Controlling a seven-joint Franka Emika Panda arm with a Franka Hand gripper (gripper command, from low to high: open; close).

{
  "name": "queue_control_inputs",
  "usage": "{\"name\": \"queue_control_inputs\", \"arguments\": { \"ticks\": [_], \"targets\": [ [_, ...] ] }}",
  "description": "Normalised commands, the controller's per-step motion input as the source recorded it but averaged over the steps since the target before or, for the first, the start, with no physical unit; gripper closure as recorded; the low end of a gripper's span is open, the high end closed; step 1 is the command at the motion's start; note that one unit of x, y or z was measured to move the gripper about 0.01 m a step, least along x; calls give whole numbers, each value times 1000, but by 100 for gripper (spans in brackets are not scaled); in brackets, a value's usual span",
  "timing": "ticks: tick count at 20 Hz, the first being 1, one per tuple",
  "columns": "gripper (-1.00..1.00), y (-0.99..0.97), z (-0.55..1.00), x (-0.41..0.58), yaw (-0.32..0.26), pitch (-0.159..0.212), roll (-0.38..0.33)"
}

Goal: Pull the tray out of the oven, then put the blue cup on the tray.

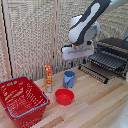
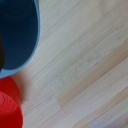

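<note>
**Over the cup, tray step apparently done**

Behind me runs a pale slatted screen, and below it a light wooden desk [image 1: 95, 107] carries everything. At the exterior view's right sits the small black-and-silver countertop oven [image 1: 114, 52], its front door dropped open, and the flat dark wire-bar tray [image 1: 105, 61] looks drawn forward over the door, though I cannot tell how far. I judge the pulling step finished and the cup step in hand.

The small blue cylindrical cup [image 1: 69, 79] stands upright on the desk, near the round red bowl [image 1: 64, 96] and the tall orange-yellow box [image 1: 48, 77], well apart from the oven. A red mesh basket [image 1: 21, 101] sits further off.

My tool [image 1: 76, 63] hangs above the cup, holding nothing; its jaws are spread. Next I need to descend, straddle the rim or wall cleanly, and avoid the bowl.
</note>
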Motion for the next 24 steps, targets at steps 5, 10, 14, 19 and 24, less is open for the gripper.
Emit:
{"name": "queue_control_inputs", "arguments": {
  "ticks": [5,10,14,19,24],
  "targets": [
    [-100,-16,-298,-11,-9,2,1],
    [-100,-114,-363,-51,0,30,8],
    [-100,-141,-453,-53,0,10,49],
    [100,-86,-288,-13,0,16,75],
    [100,-3,-13,-9,25,1,1]
  ]
}}
